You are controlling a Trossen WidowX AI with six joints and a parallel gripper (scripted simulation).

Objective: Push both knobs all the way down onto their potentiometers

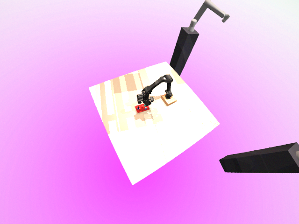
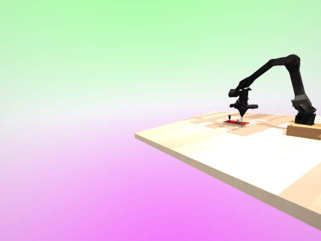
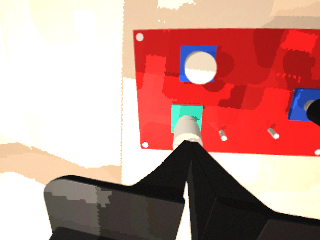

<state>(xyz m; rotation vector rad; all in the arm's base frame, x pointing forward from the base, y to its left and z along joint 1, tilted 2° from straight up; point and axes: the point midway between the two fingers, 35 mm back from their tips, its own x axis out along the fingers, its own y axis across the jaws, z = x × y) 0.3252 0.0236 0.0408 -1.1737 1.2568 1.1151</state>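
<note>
The red circuit board [image 1: 138, 111] [image 3: 160, 95] stands on short legs on the table. A tall pale grey knob [image 2: 241, 119] [image 3: 187, 130] stands upright over the teal potentiometer [image 3: 180, 111]. My gripper [image 2: 242, 116] [image 3: 189, 147] is shut and empty, pointing down, its joined tips at the top of this knob; the wrist view does not show clearly whether they touch. A black knob [image 2: 229, 117] [image 3: 315, 113] stands high on a blue potentiometer [image 3: 298, 105] at the board's other end. A wide round whitish knob [image 2: 237, 120] [image 3: 200, 67] sits low over another blue potentiometer [image 3: 184, 52].
Two small pale pegs [image 3: 223, 135] [image 3: 273, 133] stand on the board beside the tall grey knob. The arm's base stands on a wooden block [image 1: 170, 102] [image 2: 300, 131]. Two dark pillars [image 1: 182, 50] [image 1: 259, 161] stand beyond the table's edges, one with a grey arm on top.
</note>
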